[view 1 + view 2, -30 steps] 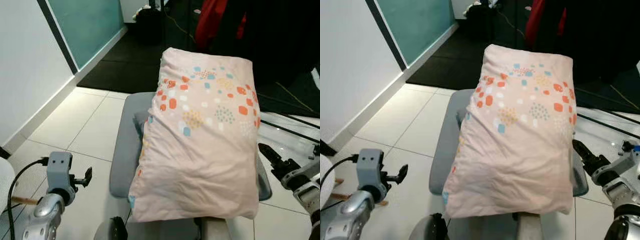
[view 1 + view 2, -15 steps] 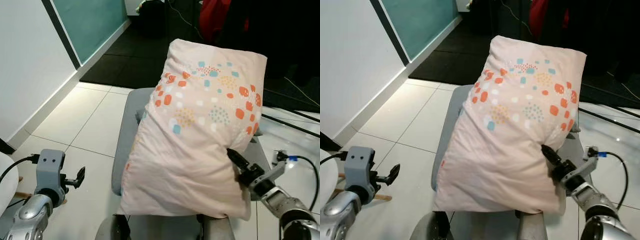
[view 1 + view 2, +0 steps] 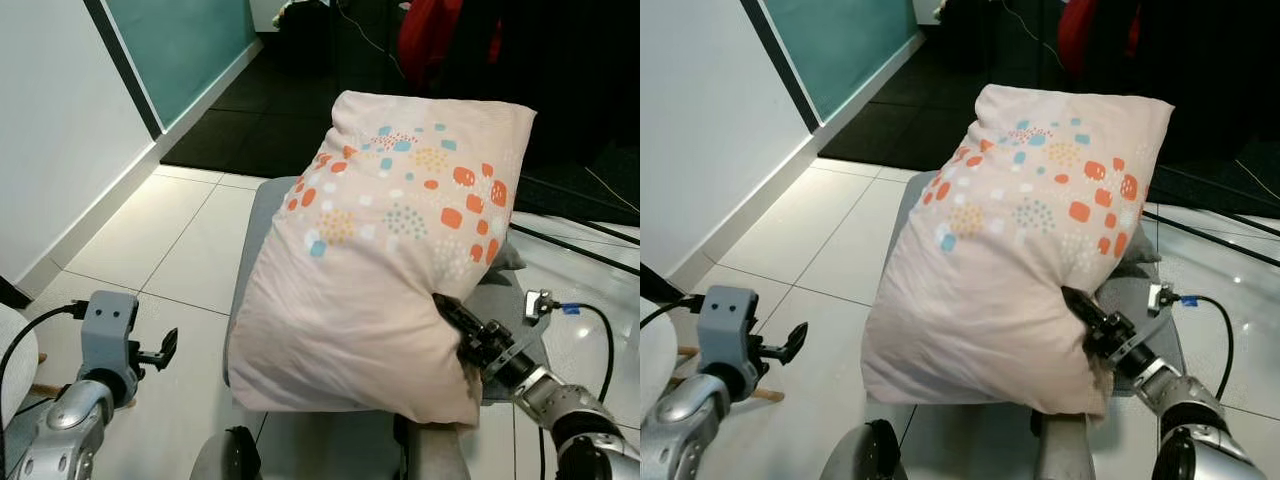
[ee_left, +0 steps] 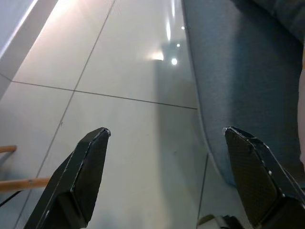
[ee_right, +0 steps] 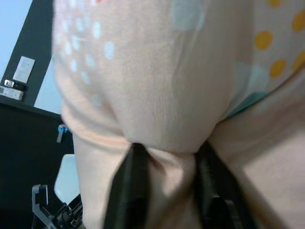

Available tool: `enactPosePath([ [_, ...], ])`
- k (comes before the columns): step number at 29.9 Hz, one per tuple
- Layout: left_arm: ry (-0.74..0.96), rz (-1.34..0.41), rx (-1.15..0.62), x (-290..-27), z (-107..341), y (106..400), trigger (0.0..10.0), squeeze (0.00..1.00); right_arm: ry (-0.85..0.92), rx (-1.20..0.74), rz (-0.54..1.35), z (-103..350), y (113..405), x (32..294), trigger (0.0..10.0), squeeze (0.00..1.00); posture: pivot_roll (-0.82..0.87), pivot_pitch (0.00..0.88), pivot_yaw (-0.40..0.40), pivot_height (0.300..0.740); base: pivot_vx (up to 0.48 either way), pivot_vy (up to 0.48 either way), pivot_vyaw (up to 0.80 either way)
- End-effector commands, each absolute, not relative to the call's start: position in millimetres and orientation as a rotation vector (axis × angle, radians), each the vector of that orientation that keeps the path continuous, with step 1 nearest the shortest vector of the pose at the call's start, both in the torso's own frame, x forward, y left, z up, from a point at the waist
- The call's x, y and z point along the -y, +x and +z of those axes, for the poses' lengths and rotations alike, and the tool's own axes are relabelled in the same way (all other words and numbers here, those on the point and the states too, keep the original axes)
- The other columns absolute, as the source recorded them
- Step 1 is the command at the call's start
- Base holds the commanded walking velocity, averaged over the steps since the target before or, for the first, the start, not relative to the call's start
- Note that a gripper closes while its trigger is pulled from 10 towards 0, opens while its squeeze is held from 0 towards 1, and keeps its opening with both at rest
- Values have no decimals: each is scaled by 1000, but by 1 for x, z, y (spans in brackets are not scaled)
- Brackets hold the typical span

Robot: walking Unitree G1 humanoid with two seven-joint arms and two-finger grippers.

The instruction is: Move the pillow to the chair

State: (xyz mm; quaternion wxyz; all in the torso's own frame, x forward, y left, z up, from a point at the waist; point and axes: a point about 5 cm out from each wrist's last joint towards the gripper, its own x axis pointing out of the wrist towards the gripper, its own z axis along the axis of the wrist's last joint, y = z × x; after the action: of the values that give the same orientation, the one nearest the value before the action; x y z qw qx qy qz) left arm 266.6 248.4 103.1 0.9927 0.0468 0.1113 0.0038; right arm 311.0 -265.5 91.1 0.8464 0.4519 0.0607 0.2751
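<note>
A large pale pink pillow point(image 3: 380, 250) with orange, blue and yellow dots lies on a grey chair point(image 3: 520, 305), covering most of its seat. My right gripper point(image 3: 452, 318) presses into the pillow's right side low down. In the right wrist view its two black fingers point(image 5: 131, 191) are pinched on a fold of the pillow's fabric point(image 5: 164, 160). My left gripper point(image 3: 165, 347) hangs low at the left over the tiled floor, apart from the chair. Its fingers point(image 4: 81, 176) stand wide open with nothing between them, the grey chair edge point(image 4: 238, 71) beside them.
White floor tiles point(image 3: 150, 250) run to a white wall point(image 3: 50, 120) and a teal glass panel point(image 3: 175, 40) at the left. A dark mat point(image 3: 250, 130) lies behind the chair, with red cloth point(image 3: 425, 35) hanging beyond. A black cable point(image 3: 590, 315) runs along my right wrist.
My right gripper has pushed deeper into the pillow's right side and closed on a fold. The pillow has shifted leftward and bunched. The left arm has barely moved.
</note>
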Motion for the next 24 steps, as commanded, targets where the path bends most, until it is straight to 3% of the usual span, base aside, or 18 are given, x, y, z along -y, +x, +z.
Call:
enactPosePath([
  [1,87,26,-258,-250,95,265,10000,0,963,-100,615,96,315,260,0,0,-47,180,107,542,0,0,0],
  [19,17,1,-192,-219,98,296,10000,0,751,-61,702,142,356,218,0,0,-133,88,64,542,0,0,0],
  [24,-6,6,-155,-215,106,307,10000,0,562,38,667,196,384,192,0,0,-153,68,57,542,0,0,0],
])
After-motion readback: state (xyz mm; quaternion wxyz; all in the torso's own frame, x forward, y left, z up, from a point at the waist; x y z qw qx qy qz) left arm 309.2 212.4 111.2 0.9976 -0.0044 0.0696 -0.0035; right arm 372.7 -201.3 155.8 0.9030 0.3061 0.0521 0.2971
